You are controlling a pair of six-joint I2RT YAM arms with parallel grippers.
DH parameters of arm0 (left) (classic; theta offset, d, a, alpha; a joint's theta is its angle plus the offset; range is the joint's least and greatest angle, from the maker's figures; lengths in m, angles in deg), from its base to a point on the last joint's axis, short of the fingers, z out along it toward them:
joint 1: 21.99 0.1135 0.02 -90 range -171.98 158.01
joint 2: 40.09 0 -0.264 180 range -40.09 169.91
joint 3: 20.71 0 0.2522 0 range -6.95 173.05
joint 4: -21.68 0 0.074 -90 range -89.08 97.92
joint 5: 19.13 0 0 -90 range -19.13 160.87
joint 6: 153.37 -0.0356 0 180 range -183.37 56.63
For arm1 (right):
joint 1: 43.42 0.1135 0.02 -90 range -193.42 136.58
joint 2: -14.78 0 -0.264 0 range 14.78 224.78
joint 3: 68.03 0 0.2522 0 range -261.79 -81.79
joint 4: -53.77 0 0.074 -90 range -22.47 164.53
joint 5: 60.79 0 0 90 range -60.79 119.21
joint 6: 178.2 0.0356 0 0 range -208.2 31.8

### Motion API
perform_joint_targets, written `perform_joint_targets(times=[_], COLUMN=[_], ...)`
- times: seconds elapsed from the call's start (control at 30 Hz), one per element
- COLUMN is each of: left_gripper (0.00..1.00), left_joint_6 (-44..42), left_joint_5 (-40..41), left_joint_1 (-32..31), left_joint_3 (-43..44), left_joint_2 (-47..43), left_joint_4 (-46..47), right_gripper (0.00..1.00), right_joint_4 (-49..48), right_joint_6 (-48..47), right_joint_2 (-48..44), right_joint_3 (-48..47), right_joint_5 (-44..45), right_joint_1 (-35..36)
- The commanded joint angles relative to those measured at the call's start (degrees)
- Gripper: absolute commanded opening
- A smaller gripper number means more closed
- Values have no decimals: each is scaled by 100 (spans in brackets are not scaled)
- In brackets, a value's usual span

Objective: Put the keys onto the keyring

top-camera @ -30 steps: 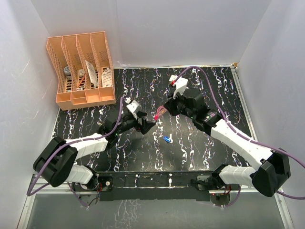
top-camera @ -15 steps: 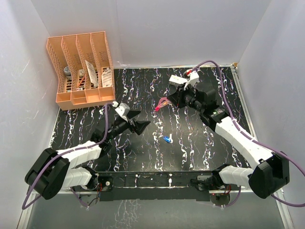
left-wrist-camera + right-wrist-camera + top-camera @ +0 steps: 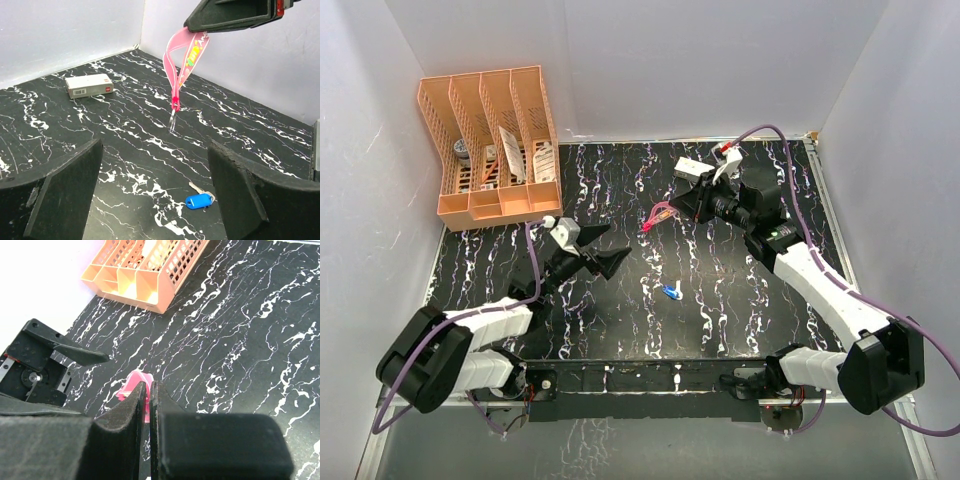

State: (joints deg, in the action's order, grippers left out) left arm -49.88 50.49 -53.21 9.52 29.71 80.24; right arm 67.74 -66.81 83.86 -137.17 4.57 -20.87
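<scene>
Above the tabletop [image 3: 620, 310], my right jaws were pressed together on a pink keyring strap [image 3: 186, 52], its magenta tip [image 3: 175, 102] dangling. My left jaws were spread, holding nothing. 1 blue key [image 3: 200, 201] lay loose on the tabletop, not yet joined to the strap.

The black, white-veined bench [image 3: 125, 145] looked smooth and matt; the blue-headed key [image 3: 199, 199] had a glossy plastic head (pale metal blade).
</scene>
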Motion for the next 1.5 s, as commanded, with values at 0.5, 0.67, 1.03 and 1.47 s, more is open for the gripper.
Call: perform_joint_targets(times=[0.5,0.67,1.03,1.47], left_gripper=[84,82,80,63], left_joint_6=[99,50,-49,226], left_joint_5=[-985,-1174,-1251,-1488], left_joint_1=[66,94,119,168], left_joint_3=[243,250,526,824], left_joint_2=[1368,1672,1766,2019], left_joint_4=[2444,2988,2999,2999], right_gripper=[0,0,0,0], right_joint_4=[-667,-730,-768,-768], right_joint_6=[228,244,239,210], right_joint_2=[122,107,81,69], right_joint_3=[-72,-70,-13,5], right_joint_5=[-656,-758,-867,-886], right_joint_1=[-79,-78,-77,-80])
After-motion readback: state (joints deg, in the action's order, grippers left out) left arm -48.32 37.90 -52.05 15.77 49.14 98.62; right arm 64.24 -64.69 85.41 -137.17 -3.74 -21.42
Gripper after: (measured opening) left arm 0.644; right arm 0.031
